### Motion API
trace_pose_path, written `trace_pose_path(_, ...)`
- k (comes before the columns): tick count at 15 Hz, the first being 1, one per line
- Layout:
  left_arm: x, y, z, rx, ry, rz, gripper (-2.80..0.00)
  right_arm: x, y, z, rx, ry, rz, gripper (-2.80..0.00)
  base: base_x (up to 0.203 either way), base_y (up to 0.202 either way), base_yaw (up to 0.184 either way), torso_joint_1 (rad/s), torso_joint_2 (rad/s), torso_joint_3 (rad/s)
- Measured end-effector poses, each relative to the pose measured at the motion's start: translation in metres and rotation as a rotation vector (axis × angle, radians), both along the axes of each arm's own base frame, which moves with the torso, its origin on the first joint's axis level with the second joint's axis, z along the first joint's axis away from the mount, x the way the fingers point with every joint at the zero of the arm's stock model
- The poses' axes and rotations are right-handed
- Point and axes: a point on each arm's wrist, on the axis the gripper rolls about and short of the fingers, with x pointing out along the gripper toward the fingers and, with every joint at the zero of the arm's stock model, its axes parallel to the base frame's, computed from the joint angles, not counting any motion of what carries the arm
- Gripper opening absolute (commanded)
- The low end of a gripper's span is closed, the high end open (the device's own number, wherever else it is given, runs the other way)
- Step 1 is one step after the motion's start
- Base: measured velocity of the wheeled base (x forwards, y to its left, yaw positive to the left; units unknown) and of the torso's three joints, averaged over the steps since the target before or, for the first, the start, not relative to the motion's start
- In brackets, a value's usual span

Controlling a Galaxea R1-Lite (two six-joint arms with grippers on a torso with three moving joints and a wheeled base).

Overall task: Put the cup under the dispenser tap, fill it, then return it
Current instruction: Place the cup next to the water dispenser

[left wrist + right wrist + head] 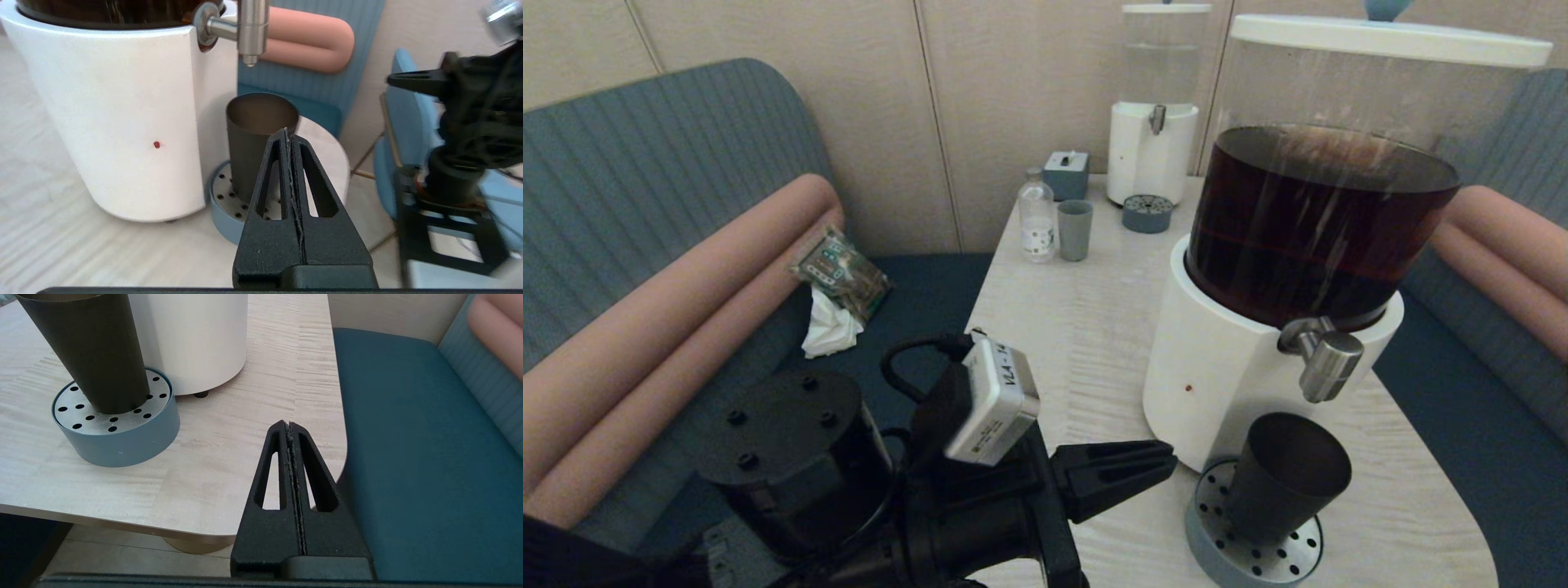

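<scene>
cup [1286, 478] upright on drip tray [1241, 547] (rim up), below dispenser tap [1327, 363]

The cup [1286, 478] is matte black and stands on a grey-blue drip tray [1205, 543] whose silver top is dotted with dark holes. The big dispenser [1225, 367] has a white base and dark brown liquid, with a brushed-steel tap [1327, 363]. The surface [1086, 327] is pale streaked wood, the bench cushions [1494, 457] dark teal with salmon-pink bolsters [678, 310].
</scene>
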Motion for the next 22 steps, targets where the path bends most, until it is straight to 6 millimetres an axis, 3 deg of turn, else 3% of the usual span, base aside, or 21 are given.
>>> trace_pose_path(8,0.027,-0.031,-0.056,0.06,0.017,0.001,-2.8,0.0,0.0,0.0,0.0,0.0,0.0,-2.8,0.0,0.0,0.0,0.0,0.0,0.0)
trace_pose_path(9,0.029,-0.033,-0.062,0.072,0.028,0.001,0.0,0.0,0.0,0.0,0.0,0.0,0.0,-2.8,0.0,0.0,0.0,0.0,0.0,0.0)
trace_pose_path(22,0.062,-0.075,-0.089,0.058,0.012,-0.012,0.0,0.0,0.0,0.0,0.0,0.0,0.0,-2.8,0.0,0.0,0.0,0.0,0.0,0.0)
